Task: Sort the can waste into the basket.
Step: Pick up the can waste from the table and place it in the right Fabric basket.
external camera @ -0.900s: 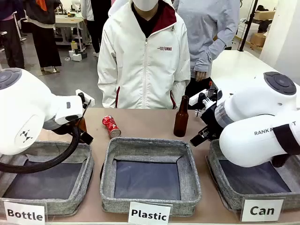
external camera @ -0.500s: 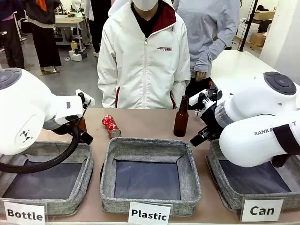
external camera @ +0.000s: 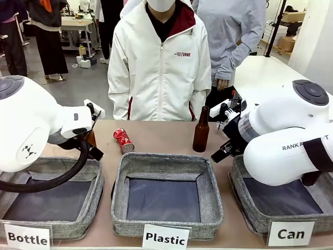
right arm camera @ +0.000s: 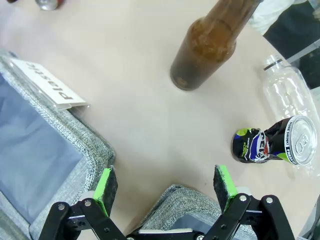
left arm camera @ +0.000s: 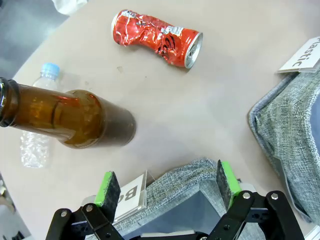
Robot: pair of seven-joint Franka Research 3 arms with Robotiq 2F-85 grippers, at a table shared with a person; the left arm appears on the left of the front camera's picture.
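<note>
Approach step, nothing sorted: right gripper [right arm camera: 165, 177] and left gripper [left arm camera: 167, 180] are both gaping wide, holding nothing; dark blue can [right arm camera: 267, 142] is sitting just beyond the Can basket [external camera: 240, 197], crushed red can [left arm camera: 157, 37] is lying farther left, each probably awaiting a reach-and-close.

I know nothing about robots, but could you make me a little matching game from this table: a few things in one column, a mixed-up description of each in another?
Things:
1. red can
2. dark blue can
3. brown glass bottle
4. basket carded Can

Descriptions:
A. grey fabric, dark lining
B. standing upright, long neck
C. lying crushed on its side
D. green and white print

Pairs: 1-C, 2-D, 3-B, 4-A.
</note>
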